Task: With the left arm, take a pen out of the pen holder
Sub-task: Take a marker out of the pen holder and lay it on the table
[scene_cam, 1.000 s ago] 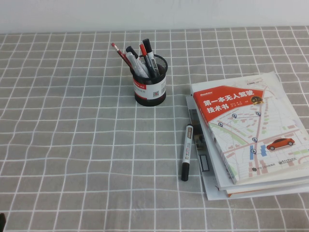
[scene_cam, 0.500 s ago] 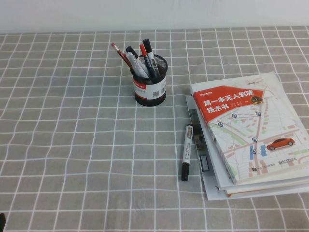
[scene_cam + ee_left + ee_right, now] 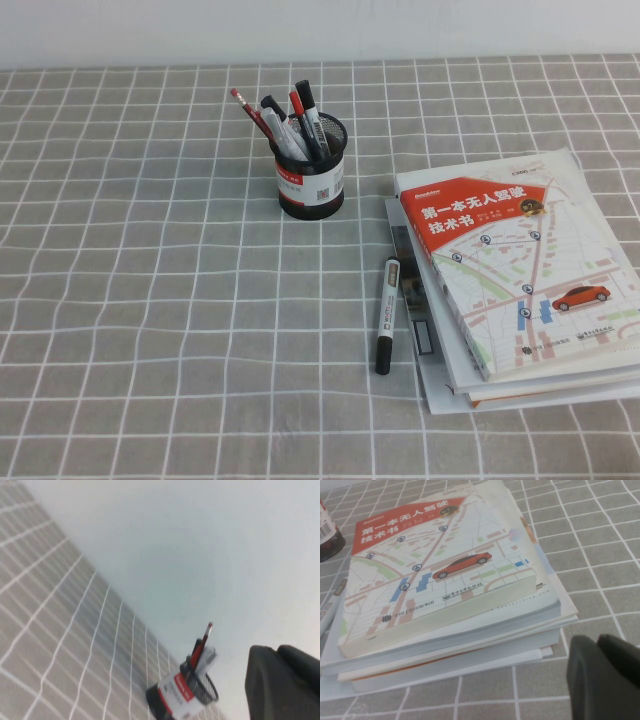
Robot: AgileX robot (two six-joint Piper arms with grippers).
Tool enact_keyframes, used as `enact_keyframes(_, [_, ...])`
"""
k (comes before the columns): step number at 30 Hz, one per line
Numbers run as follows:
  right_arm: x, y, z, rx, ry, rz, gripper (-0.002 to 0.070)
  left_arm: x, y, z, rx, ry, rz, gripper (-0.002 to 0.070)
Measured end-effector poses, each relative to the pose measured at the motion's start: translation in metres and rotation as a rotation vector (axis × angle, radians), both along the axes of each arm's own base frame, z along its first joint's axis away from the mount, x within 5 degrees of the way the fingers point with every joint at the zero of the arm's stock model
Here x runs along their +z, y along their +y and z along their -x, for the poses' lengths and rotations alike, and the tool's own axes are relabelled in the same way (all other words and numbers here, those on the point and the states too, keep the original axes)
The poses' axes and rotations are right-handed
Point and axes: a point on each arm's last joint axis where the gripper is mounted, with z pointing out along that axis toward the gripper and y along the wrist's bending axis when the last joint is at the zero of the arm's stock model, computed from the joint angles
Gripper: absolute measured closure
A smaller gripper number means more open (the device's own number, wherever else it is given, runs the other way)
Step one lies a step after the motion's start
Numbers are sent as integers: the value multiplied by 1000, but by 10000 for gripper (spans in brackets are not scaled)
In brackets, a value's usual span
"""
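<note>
**gridfan:** Left gripper (image 3: pixel 280 680) is clenched on nothing and hangs well apart from the pen holder (image 3: pixel 311 170). That stands upright on the checked tablecloth (image 3: pixel 120 300), toward the far middle, left of the book stack (image 3: pixel 520 260). Right gripper (image 3: pixel 600 677) sits by those books; can't tell if it's clenched or released.

**penpal:** Pens (image 3: pixel 300 125) look light and stiff, smooth plastic, so probably slippery. I'd grab one by the capped end poking above the rim, since they're bunched together and leaning left. Holder's black mesh with a red-and-white label, likely light enough to tip or lift along.

**gridfan:** Black caps, a red one, plus a thin red pencil (image 3: pixel 248 108). One marker (image 3: pixel 386 315) lies loose just beside the books.
</note>
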Motion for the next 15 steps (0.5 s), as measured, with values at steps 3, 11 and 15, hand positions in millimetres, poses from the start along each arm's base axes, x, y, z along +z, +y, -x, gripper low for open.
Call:
enact_keyframes(3, [0, 0, 0, 0, 0, 0, 689, 6, 5, 0, 51, -67, 7, 678])
enact_keyframes(11, [0, 0, 0, 0, 0, 0, 689, 1, -5, 0, -59, 72, 74, 678])
enact_keyframes(15, [0, 0, 0, 0, 0, 0, 689, 36, -13, -2, -144, 82, -171, 677])
